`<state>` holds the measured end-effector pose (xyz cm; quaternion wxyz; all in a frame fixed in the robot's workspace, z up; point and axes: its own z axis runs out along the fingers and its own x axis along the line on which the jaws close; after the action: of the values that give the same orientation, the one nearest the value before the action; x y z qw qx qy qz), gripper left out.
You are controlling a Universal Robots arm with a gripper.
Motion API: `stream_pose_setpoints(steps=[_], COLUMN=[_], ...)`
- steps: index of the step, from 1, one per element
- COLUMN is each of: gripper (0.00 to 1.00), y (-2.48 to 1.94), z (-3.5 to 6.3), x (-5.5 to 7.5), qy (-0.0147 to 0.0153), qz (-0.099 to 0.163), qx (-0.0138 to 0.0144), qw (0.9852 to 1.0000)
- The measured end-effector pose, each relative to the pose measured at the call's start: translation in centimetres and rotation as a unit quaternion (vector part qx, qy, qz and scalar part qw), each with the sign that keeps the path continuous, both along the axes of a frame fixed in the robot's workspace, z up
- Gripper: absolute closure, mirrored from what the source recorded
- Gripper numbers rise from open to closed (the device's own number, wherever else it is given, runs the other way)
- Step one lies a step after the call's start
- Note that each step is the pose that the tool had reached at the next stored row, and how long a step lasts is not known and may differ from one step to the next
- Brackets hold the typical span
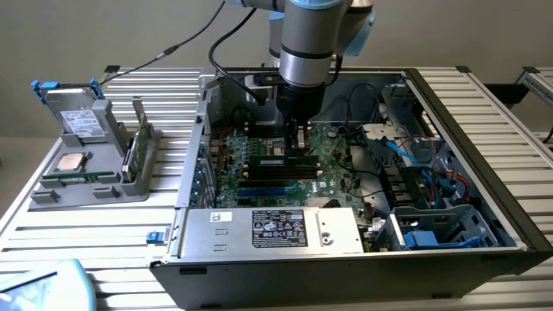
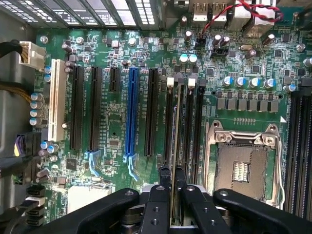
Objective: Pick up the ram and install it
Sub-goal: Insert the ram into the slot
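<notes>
To the exterior view's left of the motherboard (image 1: 337, 162), outside the computer case (image 1: 346, 278), a grey holder (image 1: 87, 162) carries a hard drive (image 1: 78, 120) and a silver processor chip (image 1: 69, 162). Over the motherboard's black memory slots (image 2: 197, 126), the gripper (image 1: 298, 150) is clamped on the ram (image 2: 177, 126), held edge-on along one slot, between the blue expansion slot (image 2: 130, 112) and the empty processor socket (image 2: 241, 165); whether it is seated I cannot tell

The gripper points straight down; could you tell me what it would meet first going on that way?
Probably the black memory slots on the green motherboard, beneath the thin green ram stick in the gripper.
</notes>
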<state>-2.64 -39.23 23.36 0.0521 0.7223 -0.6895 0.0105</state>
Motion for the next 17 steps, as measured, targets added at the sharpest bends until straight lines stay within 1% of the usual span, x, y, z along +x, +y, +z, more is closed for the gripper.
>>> stream_pose_setpoints(steps=[2,3,7,8,9,10,12,13,17], gripper=[0.86,0.86,0.86,0.86,0.86,0.86,0.86,0.86,0.86], y=[0.0,0.0,0.0,0.0,0.01,0.01,0.0,0.0,0.0], z=[-0.17,-0.19,-0.2,-0.23,-0.3,-0.39,-0.55,-0.56,-0.66], x=[-0.01,-0.02,-0.02,-0.05,-0.11,-0.21,-0.39,-0.44,-0.48], qy=[0.0,0.0,0.0,-0.0007,-0.0028,-0.0057,-0.0105,-0.0114,-0.0117], qz=[0.0,0.0,0.0,0.0,0.0,0.0,0.0,0.0,0.001], qx=[-0.0016,-0.002,-0.0021,-0.002,-0.0019,-0.002,-0.002,-0.0021,-0.0023], qw=[1.0,1.0,1.0,1.0,1.0,1.0,0.9999,0.9999,0.9999])
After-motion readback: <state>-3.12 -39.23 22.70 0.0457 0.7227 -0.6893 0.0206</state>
